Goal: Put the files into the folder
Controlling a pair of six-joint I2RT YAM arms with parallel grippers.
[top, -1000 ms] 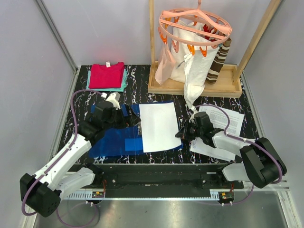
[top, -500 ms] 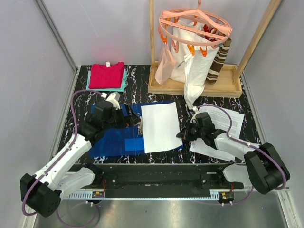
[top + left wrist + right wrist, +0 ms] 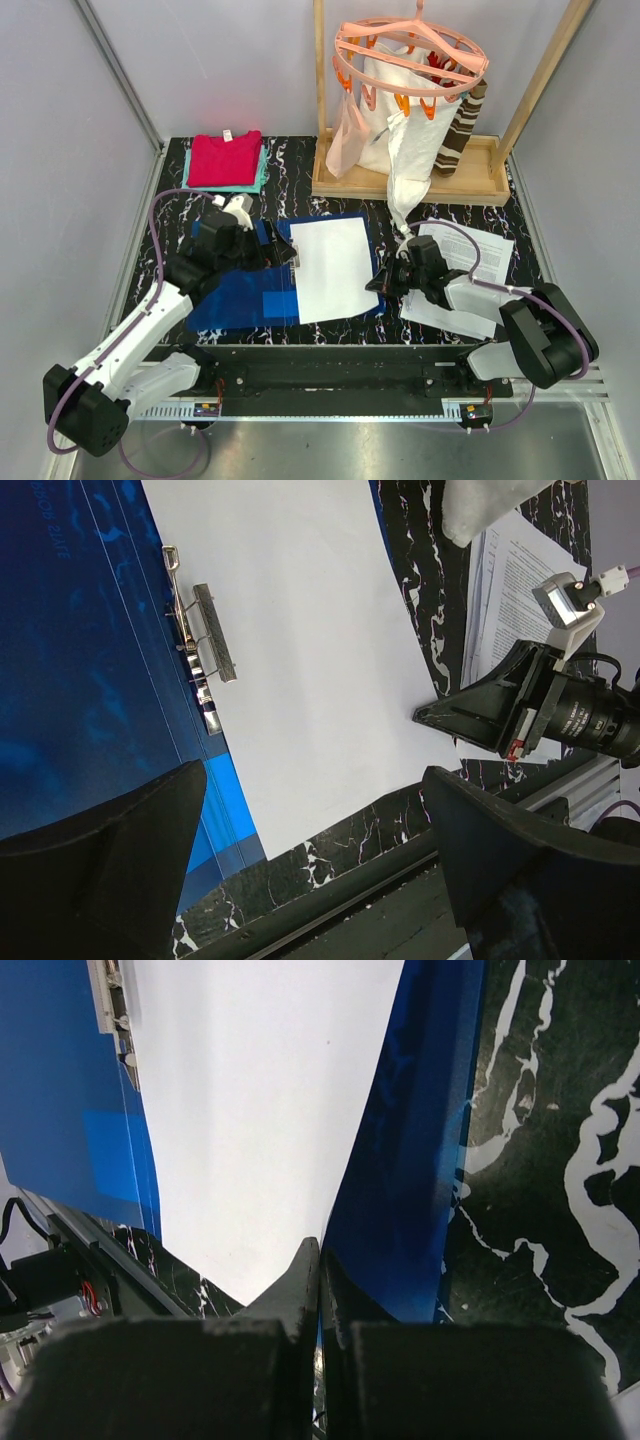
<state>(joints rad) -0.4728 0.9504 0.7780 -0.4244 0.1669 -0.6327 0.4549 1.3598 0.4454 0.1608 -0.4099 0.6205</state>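
The blue folder (image 3: 235,295) lies open on the black marbled table, its metal clip (image 3: 205,645) along the spine. One white sheet (image 3: 335,268) lies flat on its right half. More printed files (image 3: 470,250) lie on the table to the right, partly under my right arm. My right gripper (image 3: 372,284) is shut, its tip low at the sheet's right edge; in the right wrist view (image 3: 320,1250) the sheet (image 3: 250,1110) is left of the seam and the folder (image 3: 420,1160) right. My left gripper (image 3: 283,248) is open and empty, above the spine.
Folded red and teal cloths (image 3: 225,160) sit at the back left. A wooden rack (image 3: 410,180) with a pink peg hanger (image 3: 410,55) and hanging garments stands at the back right. The table's front rail runs just below the folder.
The white sheet has slid a little left on the folder, and my right gripper has moved slightly left with it. The left arm has hardly moved.
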